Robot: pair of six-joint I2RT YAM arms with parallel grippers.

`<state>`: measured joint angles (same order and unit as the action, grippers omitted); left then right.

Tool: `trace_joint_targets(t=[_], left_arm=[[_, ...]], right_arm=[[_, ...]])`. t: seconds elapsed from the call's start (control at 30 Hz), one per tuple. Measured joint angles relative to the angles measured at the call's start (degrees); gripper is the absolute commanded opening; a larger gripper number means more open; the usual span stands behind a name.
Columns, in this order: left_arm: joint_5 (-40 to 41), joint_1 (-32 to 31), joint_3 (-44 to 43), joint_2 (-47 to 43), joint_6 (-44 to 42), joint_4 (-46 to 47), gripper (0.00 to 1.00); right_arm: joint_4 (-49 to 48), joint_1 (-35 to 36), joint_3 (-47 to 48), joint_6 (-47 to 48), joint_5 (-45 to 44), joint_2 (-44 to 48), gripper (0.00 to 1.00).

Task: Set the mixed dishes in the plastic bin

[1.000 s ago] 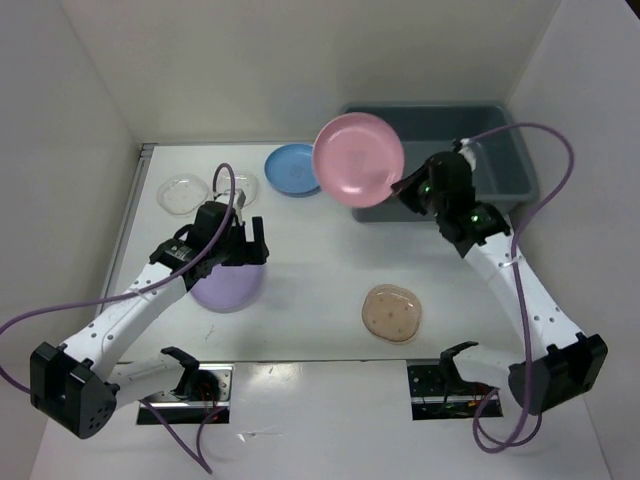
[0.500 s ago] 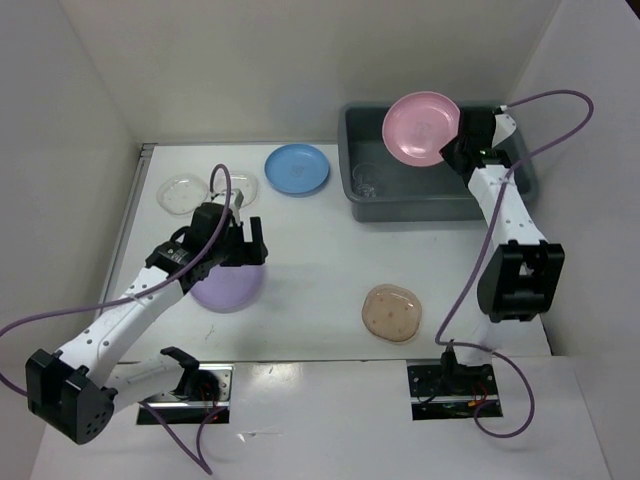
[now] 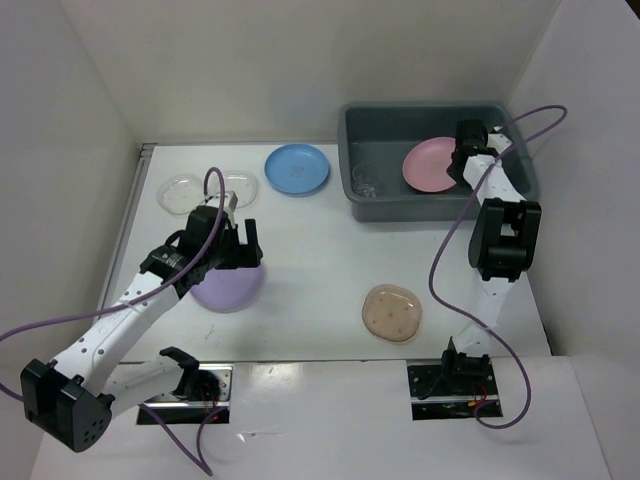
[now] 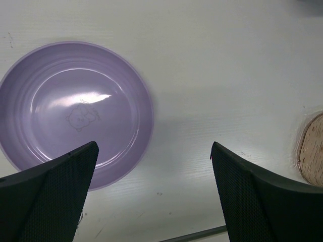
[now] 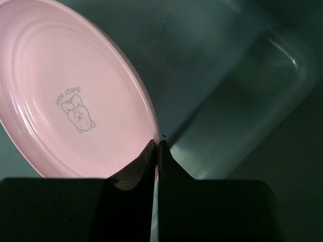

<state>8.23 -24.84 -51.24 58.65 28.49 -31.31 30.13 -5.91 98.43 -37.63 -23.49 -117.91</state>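
Inside bin (image 3: 400,208), around the middle: pink plate (image 3: 430,165) now sits low between the walls. A second ago it hung above the bin's near-left corner, then over the far wall. Cannot tell if it touches the floor. Grip: right hand (image 5: 156,154) pinched tight on the plate's rim. Judgement: delivery nearly done, only the release is left. Over on the tabletop (image 3: 320,250), left hand (image 4: 154,148) gapes wide, empty, above lavender plate (image 4: 75,111), barely shifted. Outside bin: blue plate (image 3: 297,168), tan plate (image 3: 392,312), two clear plates (image 3: 183,193).
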Motion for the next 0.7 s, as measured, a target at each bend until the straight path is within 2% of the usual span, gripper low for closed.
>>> trace_joint_targets(t=[0.13, 0.23, 0.33, 0.4, 0.57, 0.7], left_arm=[[0.61, 0.0, 0.02, -0.07, 0.02, -0.2, 0.99], [1.03, 0.0, 0.02, -0.07, 0.04, -0.24, 0.99], [1.36, 0.0, 0.02, -0.07, 0.04, -0.31, 0.99], [1.53, 0.0, 0.02, -0.07, 0.02, -0.26, 0.99], [1.68, 0.0, 0.02, -0.02, 0.0, -0.15, 0.99], [1.77, 0.0, 0.02, 0.35, -0.04, 0.15, 0.99]], right_arm=[[1.31, -0.61, 2.54, 0.57, -1.01, -3.63, 0.05], [1.46, -0.74, 3.15, 0.7, -1.09, -5.27, 0.18], [1.29, -0.74, 3.15, 0.79, -0.96, -5.2, 0.41], [1.16, -0.74, 3.26, 1.03, -0.87, -4.81, 0.46], [1.16, -0.74, 3.91, 1.36, 0.15, -1.9, 0.58], [0.35, 0.2, 3.98, 3.54, 3.17, 6.25, 0.65]])
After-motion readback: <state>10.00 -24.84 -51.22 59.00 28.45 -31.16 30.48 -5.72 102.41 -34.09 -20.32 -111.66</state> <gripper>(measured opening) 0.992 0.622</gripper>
